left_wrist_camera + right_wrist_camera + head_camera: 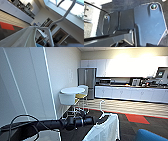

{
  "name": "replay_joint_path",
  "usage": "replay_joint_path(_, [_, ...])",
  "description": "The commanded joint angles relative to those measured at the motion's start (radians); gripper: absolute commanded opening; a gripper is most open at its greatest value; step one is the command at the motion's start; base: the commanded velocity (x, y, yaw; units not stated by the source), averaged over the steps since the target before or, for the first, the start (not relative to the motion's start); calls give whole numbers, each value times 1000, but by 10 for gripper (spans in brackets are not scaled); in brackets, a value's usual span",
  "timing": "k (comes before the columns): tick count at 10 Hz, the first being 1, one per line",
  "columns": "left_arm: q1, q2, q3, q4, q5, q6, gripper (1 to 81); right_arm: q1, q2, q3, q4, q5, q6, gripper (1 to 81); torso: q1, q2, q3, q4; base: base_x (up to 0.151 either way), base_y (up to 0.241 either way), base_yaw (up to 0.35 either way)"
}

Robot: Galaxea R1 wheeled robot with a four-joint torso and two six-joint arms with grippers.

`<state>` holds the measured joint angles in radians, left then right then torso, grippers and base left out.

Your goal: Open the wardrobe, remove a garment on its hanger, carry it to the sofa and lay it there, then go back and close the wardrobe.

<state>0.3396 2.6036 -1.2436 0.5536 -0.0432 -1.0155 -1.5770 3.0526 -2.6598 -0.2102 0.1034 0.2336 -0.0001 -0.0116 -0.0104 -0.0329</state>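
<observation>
My left arm reaches in from the left of the head view. At its end, my left gripper (99, 120) is shut on the white hanger (101, 109), whose slim hook stands upright. The white garment (105, 130) hangs from it over dark carpet. The left wrist view looks up along the hanger (50, 28) and its hook (68, 11), with the garment (23, 38) draped below and the gripper (52, 44) dark at the hanger's neck. A corner of the blue sofa (151, 135) shows low on the right. A tall white panel (25, 84) stands close on my left; I cannot tell whether it is the wardrobe.
Ahead to the left are a round white table (72, 90) and white chairs (67, 98). A steel fridge (87, 78) and a long white kitchen counter (130, 93) line the far wall. A red carpet patch (136, 119) lies between the counter and the sofa.
</observation>
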Motion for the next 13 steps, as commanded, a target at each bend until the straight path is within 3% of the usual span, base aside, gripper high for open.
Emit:
replay_joint_path(1, [-173, -2, 36, 19, -54, 8, 10, 39, 10, 6, 5, -47, 0, 811, 0, 0, 0, 0, 0, 0, -251])
replay_joint_path(13, [-167, -11, 64, 31, -53, 8, 10, 36, 11, -3, 3, -25, -4, 811, 0, 0, 0, 0, 0, 0, -251])
